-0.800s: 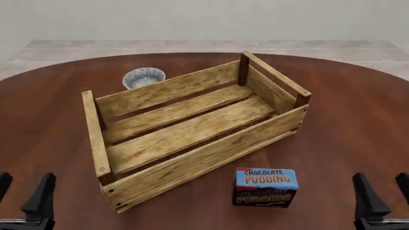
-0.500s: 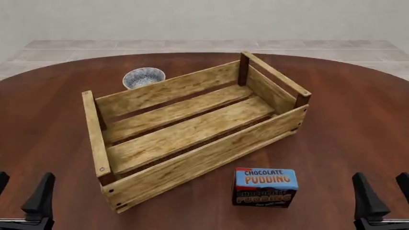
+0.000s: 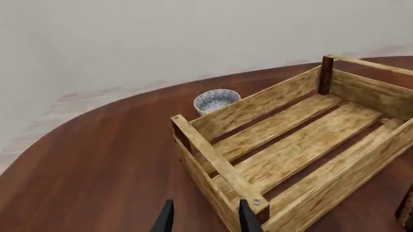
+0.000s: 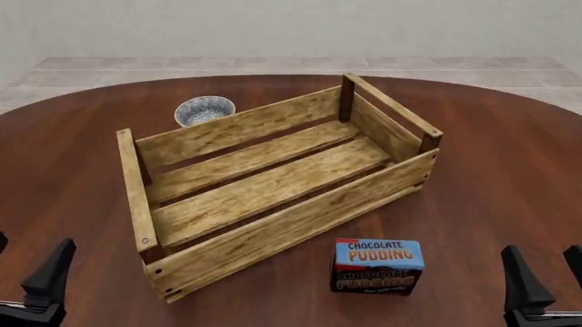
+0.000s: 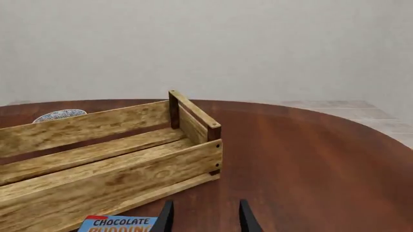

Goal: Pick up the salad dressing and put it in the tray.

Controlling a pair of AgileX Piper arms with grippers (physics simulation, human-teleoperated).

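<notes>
The salad dressing bottle shows in no view. The tray, a large light-wood slatted crate with dark corner posts, stands empty and slanted in the middle of the round table. It also shows in the left wrist view and the right wrist view. My left gripper is open and empty at the near left edge, its fingers short of the crate's near left corner. My right gripper is open and empty at the near right edge, its fingers over bare table.
A blue-and-black chocolate pudding box stands just in front of the crate's near wall, also in the right wrist view. A small blue-patterned white bowl sits behind the crate's far left side, and shows in the left wrist view.
</notes>
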